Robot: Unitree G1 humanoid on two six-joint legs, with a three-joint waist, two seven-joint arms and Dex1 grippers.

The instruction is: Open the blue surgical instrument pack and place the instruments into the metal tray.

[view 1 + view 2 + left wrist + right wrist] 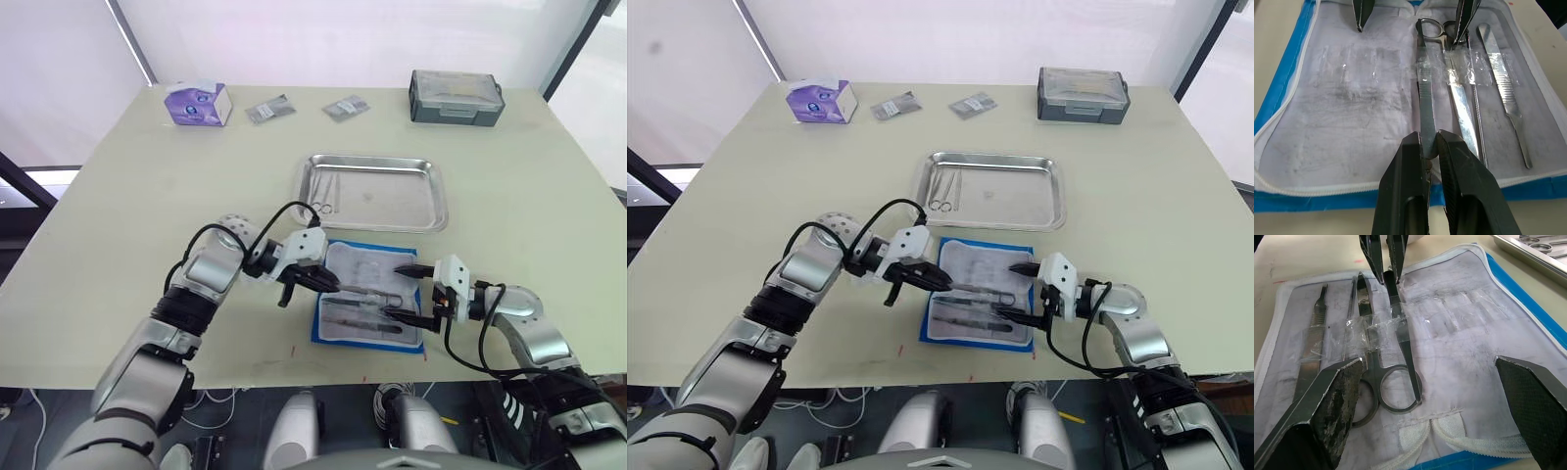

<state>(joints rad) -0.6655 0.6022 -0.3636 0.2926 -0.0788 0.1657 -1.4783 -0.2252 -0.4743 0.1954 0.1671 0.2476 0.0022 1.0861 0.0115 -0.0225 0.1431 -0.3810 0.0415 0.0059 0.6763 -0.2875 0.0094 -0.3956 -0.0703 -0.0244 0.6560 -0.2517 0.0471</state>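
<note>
Tissue box (197,104): purple and white, at the far left of the table (118,225), well apart from the work area.
Foil packets (269,109): two small grey ones, lying side by side along the far edge between the tissue box and the grey box.
Left gripper (329,285): low over the near-left part of the opened pack, its two black fingers (1410,196) clenched on the broad, rounded end of a flat silver tool (1425,105) — the tool's far end lies against the scissor rings.
Blue surgical instrument pack (333,323): unfolded flat on the table just in front of the tray, grey-white lining up, blue border showing all round.
Instruments (1469,103): three more lie side by side in the pack under clear straps — ring-handled scissors, a thin straight tool and a ridged handle (1501,78); a further pair of scissors (324,193) lies inside the tray at its left end.
Metal tray (431,196): shiny, shallow, at the table's middle, just beyond the pack.
Right gripper (409,292): over the pack's right edge, its jaws spread wide, one finger (1327,406) by the scissor rings, the other well apart over bare lining; it holds nothing.
Grey lidded box (457,96): at the far right of the table, closed.
</note>
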